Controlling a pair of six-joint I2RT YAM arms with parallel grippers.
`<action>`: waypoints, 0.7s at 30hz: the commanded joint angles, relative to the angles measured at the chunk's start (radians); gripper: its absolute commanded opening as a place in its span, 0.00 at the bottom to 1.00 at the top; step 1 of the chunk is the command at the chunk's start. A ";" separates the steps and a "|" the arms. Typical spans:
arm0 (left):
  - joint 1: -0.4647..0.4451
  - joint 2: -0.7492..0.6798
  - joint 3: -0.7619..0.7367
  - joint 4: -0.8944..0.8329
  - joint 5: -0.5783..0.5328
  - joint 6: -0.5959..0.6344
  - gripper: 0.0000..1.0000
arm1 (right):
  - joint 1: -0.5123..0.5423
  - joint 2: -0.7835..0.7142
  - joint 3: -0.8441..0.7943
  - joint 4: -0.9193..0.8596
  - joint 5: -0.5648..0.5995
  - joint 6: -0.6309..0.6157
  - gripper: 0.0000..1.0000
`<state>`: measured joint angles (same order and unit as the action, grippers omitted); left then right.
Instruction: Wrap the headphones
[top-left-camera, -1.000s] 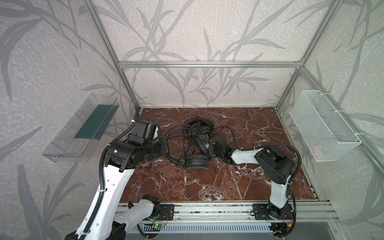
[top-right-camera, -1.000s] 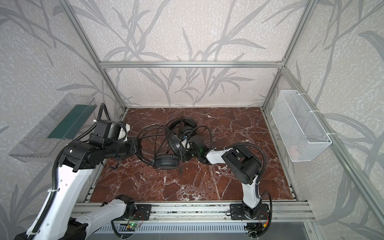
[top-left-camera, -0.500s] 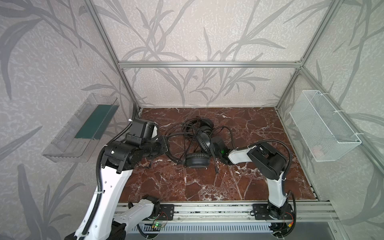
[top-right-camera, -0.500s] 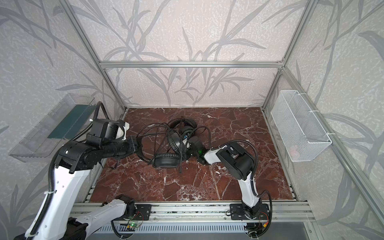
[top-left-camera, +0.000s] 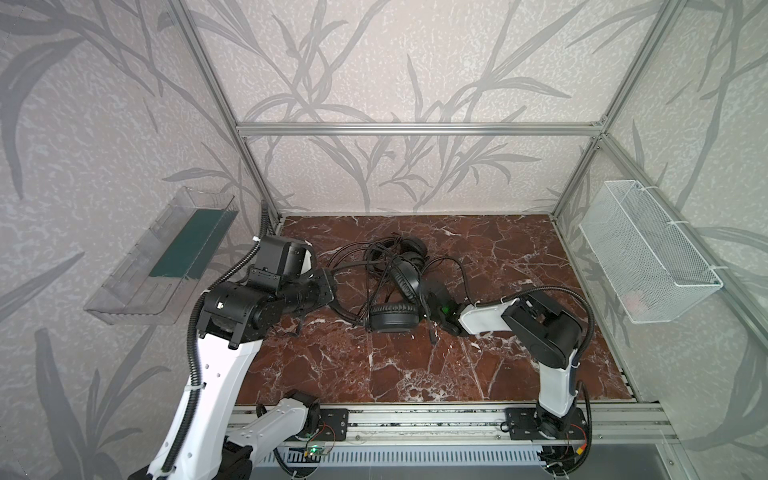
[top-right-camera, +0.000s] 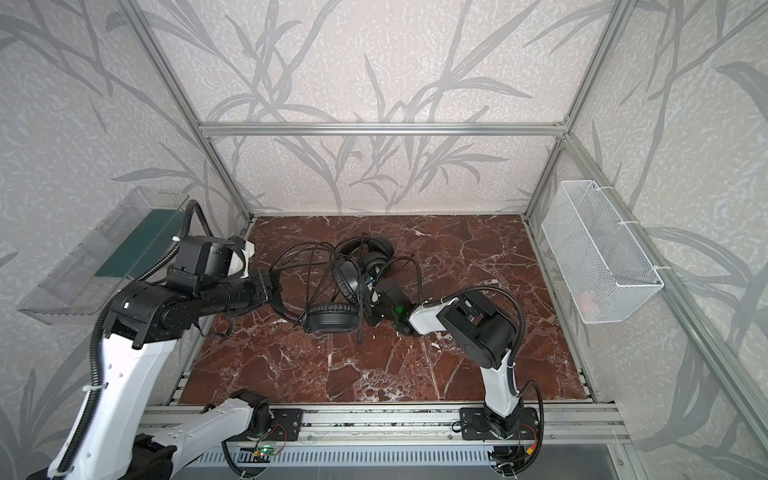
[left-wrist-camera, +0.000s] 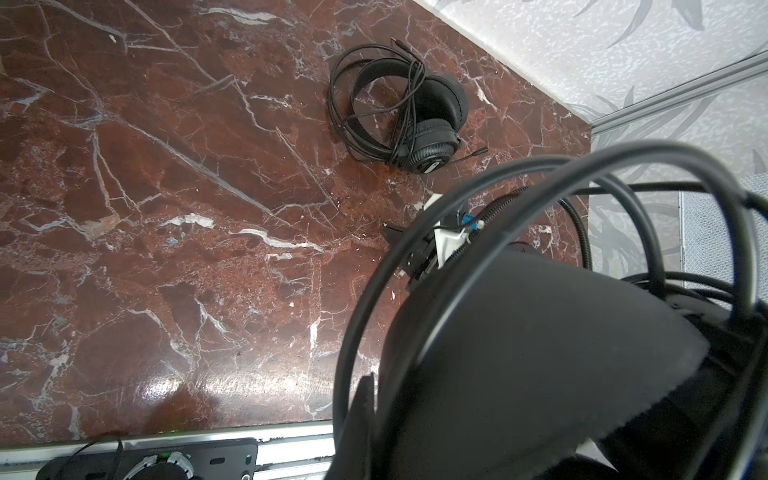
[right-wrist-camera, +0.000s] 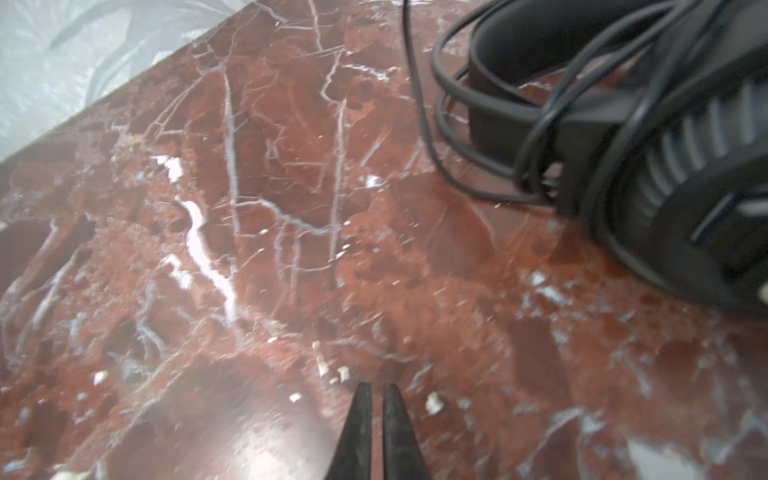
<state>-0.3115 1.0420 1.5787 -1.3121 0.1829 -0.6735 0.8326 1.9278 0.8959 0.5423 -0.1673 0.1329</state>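
Note:
The headphones (top-left-camera: 392, 318) (top-right-camera: 332, 320) look like a black tangle of earcups, thin headbands and cables in both top views, but one headset hangs from my left gripper and only the other lies on the red marble floor. My left gripper (top-left-camera: 331, 286) (top-right-camera: 272, 289) reaches in from the left and is shut on a headband wire (left-wrist-camera: 415, 266). A large black part (left-wrist-camera: 540, 353) of that headset fills the left wrist view, and a second headset (left-wrist-camera: 432, 124) lies farther off, its cable looped over it. My right gripper (top-left-camera: 428, 291) (right-wrist-camera: 377, 388) is shut on nothing, just above bare marble, beside a ridged earcup (right-wrist-camera: 685, 166).
A clear plastic bin (top-left-camera: 166, 257) hangs on the left wall and a white wire basket (top-left-camera: 648, 262) on the right wall. An aluminium rail (top-left-camera: 415, 419) carrying both arm bases runs along the front edge. Bare marble (top-left-camera: 415, 365) lies between the tangle and the rail.
My right gripper has gone from open to shut, with nothing in it, and its arm shifted slightly left. The left gripper keeps its hold and has barely moved.

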 joint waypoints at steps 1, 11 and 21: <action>-0.001 0.013 0.059 0.037 0.006 -0.027 0.00 | 0.025 -0.116 -0.061 -0.081 0.148 0.045 0.00; -0.001 0.014 0.071 0.032 0.028 -0.020 0.00 | -0.126 -0.204 -0.140 -0.111 0.133 0.148 0.00; 0.000 -0.017 0.096 0.071 0.016 -0.072 0.00 | -0.121 -0.125 -0.073 -0.186 0.102 0.234 0.00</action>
<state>-0.3115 1.0546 1.6241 -1.3144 0.1764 -0.6853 0.6998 1.7660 0.7795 0.3923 -0.0196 0.3264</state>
